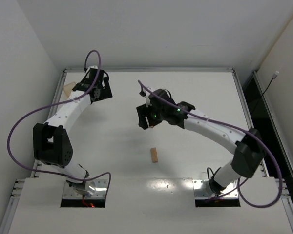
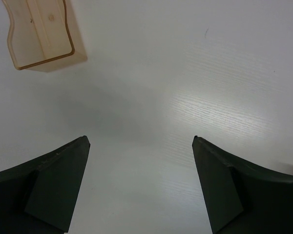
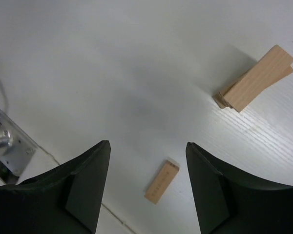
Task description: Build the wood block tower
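- Evidently unladen, the right gripper (image 3: 147, 145) is being held released above the table (image 3: 88, 58), its jaws standing apart with nothing between them.
- A loose wood block (image 3: 162, 182) is lying flat beneath the gap between its fingers. The tower (image 3: 256, 78) is standing beyond the right-hand finger, well apart from that block.
- Judging by this, the loose block is being lined up for pickup. The jaws are best being turned across its narrow width, brought straight down over its middle, and closed only once both pads are level with its sides.
- At placing, the block is best being lowered square onto the tower's top and let go gently, since a narrow stack is easily being toppled by a sideways nudge.
- The left gripper (image 2: 140, 139) is being held wide and empty, with an amber box (image 2: 39, 34) sitting ahead of its left finger.
- Being counted: two grippers, one loose block, one amber box and one tower of at least two planks, whose exact number cannot be told.
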Controlling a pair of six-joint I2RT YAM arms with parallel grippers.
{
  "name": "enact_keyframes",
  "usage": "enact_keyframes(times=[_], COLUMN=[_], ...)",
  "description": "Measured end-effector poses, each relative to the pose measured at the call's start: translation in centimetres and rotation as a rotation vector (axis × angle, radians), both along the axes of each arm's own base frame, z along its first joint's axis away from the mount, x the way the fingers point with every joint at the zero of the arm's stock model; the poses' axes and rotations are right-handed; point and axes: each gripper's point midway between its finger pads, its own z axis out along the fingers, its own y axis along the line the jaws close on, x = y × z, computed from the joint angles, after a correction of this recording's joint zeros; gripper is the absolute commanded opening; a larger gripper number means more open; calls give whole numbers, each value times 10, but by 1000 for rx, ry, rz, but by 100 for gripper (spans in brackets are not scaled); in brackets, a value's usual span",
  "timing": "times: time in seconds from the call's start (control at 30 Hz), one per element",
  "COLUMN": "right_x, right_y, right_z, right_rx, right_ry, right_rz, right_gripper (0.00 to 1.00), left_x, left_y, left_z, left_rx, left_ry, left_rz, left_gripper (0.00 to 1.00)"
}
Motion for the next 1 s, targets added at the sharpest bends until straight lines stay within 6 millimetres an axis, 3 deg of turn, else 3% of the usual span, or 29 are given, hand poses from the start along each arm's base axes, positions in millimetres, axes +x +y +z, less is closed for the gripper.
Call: enact_keyframes(times=[0.07, 0.13, 0.3, 0.4, 0.5, 0.73, 1.0], right_x=[-18, -32, -74, -96, -103, -119, -118], right_y=[-10, -26, -71, -91, -86, -54, -42], right_z=[-1, -15, -92, -121, -126, -134, -155], right_rx=[-24, -66, -227, -290, -294, -300, -335], right_ry=[-43, -46, 87, 161, 177, 201, 278], right_rz=[50, 81, 124, 138, 164, 270, 289], right_gripper=[58, 57, 60, 60, 59, 59, 59], left_x=[-2, -3, -5, -5, -6, -6, -9], left_y=[1, 2, 5, 6, 6, 9, 13], left_z=[5, 11, 25, 25, 25, 25, 19], left_rx=[0, 0, 4, 8, 11, 26, 32], left_ry=[-12, -29, -65, -66, -65, -66, -48], left_rz=[2, 4, 14, 15, 17, 26, 30], left_gripper=[84, 84, 84, 84, 84, 84, 84])
